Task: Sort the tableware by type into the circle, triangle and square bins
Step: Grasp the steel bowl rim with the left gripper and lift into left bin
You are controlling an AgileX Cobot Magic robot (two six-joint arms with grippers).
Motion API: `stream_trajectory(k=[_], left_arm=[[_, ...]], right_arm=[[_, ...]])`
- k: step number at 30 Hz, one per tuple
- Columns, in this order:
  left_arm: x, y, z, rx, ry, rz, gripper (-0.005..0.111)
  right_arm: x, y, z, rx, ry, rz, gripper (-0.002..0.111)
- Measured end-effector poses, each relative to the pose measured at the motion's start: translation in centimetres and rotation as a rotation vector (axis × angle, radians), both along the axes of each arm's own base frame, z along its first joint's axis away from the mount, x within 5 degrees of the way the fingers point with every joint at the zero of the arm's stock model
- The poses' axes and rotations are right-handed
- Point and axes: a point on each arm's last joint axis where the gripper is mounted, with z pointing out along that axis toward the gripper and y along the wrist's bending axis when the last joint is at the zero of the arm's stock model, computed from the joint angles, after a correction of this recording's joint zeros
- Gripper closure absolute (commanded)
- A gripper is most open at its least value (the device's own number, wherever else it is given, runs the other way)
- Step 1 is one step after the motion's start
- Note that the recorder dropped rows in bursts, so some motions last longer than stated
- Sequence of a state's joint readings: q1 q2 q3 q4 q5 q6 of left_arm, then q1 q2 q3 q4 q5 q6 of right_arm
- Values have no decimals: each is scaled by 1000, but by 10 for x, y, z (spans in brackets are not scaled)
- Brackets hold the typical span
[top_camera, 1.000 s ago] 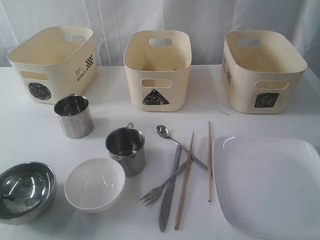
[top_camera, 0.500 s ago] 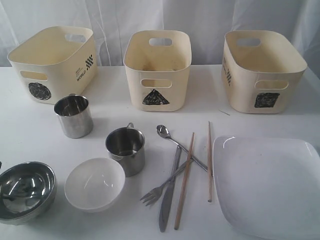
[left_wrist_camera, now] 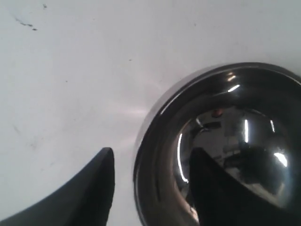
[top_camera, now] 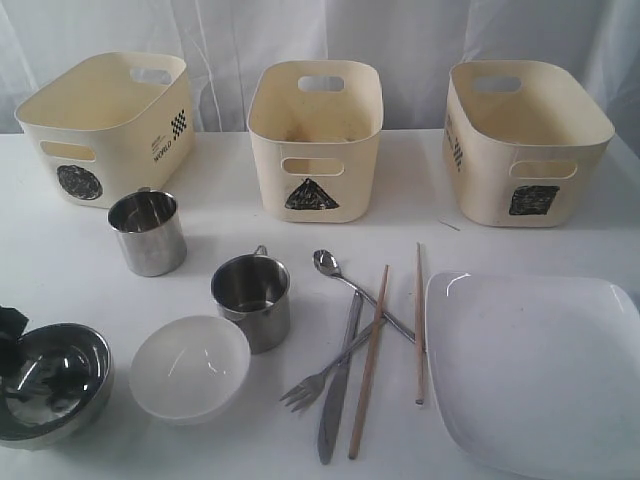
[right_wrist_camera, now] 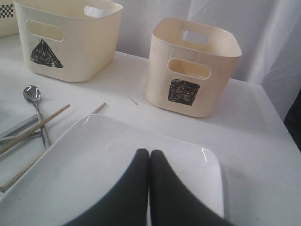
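While the left pincer (left_wrist_camera: 153,151) stands apart astride the rim of the steel bowl (left_wrist_camera: 235,117), the right pincer (right_wrist_camera: 149,154) hangs closed over the plate (right_wrist_camera: 94,155)

Tableware (top_camera: 252,300) unsorted before three cream bins (top_camera: 315,150)

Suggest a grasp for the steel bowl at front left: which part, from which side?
Pinch the rim of the steel bowl from above, one finger inside and one outside. It sits upright and open, and its rounded, polished wall looks too wide and slippery to span. The left gripper stands open astride the rim, so closing there is probably simplest.
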State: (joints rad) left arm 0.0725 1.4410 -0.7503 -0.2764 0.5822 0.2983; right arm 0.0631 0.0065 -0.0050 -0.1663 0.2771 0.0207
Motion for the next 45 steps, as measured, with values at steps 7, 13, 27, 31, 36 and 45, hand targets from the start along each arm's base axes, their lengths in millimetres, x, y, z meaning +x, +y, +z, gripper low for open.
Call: stream_trajectory(k=[7, 13, 27, 31, 36, 45], left_arm=[[12, -1, -28, -24, 69, -12, 69], [16, -2, -30, -46, 106, -20, 106], [63, 2, 146, 20, -525, -34, 106], [101, 8, 183, 59, -733, 13, 106], [166, 14, 179, 64, -785, 38, 106], [259, 24, 105, 78, -755, 70, 98]], right_arm=[[0, 0, 0, 0, 0, 0, 108], [0, 0, 0, 0, 0, 0, 108], [0, 0, 0, 0, 0, 0, 108], [0, 0, 0, 0, 0, 0, 108], [0, 0, 0, 0, 0, 0, 108], [0, 0, 0, 0, 0, 0, 108]])
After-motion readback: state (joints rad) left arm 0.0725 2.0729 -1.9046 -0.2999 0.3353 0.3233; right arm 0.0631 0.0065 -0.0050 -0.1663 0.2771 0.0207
